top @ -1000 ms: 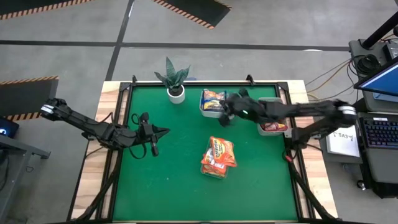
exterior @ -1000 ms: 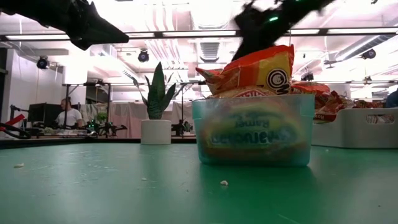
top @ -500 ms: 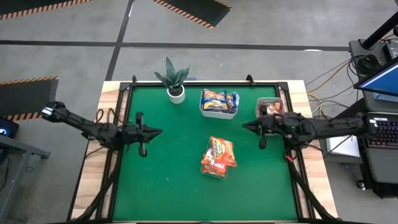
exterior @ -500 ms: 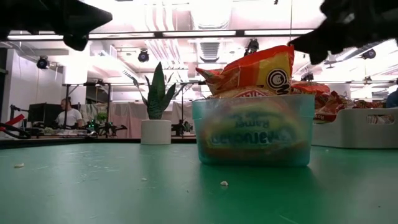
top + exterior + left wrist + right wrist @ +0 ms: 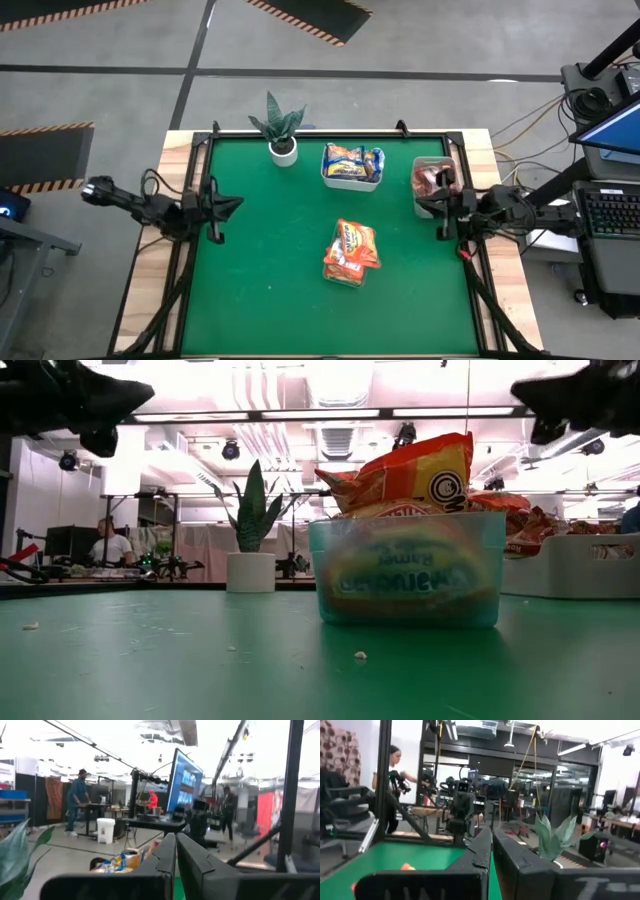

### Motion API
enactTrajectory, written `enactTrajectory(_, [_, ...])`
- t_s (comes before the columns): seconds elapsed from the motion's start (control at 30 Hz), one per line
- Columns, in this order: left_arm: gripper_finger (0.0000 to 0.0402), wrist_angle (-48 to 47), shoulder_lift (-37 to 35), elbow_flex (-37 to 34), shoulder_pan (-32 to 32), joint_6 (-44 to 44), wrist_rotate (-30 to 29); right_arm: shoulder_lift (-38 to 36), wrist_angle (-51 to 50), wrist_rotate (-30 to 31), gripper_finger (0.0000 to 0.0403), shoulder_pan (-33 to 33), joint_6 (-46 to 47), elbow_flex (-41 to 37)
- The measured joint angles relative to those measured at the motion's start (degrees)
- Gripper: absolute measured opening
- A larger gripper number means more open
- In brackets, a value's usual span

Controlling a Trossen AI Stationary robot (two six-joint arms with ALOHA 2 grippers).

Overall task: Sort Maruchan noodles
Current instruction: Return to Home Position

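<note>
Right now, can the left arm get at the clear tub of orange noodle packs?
Probably yes: the left arm sits at the table's left edge, only bare green mat between it and the clear tub.

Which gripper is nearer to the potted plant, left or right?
Left. The left gripper is by the mat's left edge, not far from the potted plant; the right gripper is across the mat, beside the grey bin.

Orange packets (image 5: 351, 250) were heaped just below the high view's centre, tilted and poking above the rim of a clear tub (image 5: 340, 585). Yellow-and-blue packets (image 5: 348, 160) lay flat at upper centre. Dark red ones (image 5: 433, 180) lay piled right of centre.
</note>
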Motion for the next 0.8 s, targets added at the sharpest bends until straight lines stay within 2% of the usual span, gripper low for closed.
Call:
enactTrajectory(0.07, [0.0000, -3.37, -2.90, 0.09, 0.24, -1.43, -1.07, -2.15, 0.27, -0.97, 0.0009, 0.00, -1.64, -1.84])
enactTrajectory(0.13, [0.0000, -4.76, -4.89, -0.02, 0.55, -1.94, -4.54, -2.21, 4.79, -2.52, 0.0009, 0.11, -2.51, -4.39])
enactTrajectory(0.2, [0.0000, -5.38, -6.22, -0.02, 0.60, -1.97, -9.57, -1.38, 7.52, -3.06, 0.0009, 0.10, -3.94, -4.32])
enactTrajectory(0.37, [0.0000, -7.24, -7.41, 0.03, 0.59, -1.87, -25.48, -0.48, 5.11, -2.58, 0.0009, 0.11, -4.90, -4.36])
enactTrajectory(0.47, [0.0000, -7.33, -7.15, 0.41, 0.59, -1.81, -31.37, -0.50, 2.74, -2.03, 0.0009, 0.11, -4.92, -4.36])
enactTrajectory(0.8, [0.0000, -7.35, -6.51, 0.55, 0.59, -1.81, -32.28, -0.41, 0.38, -2.03, 0.0009, 0.11, 1.79, -4.40])
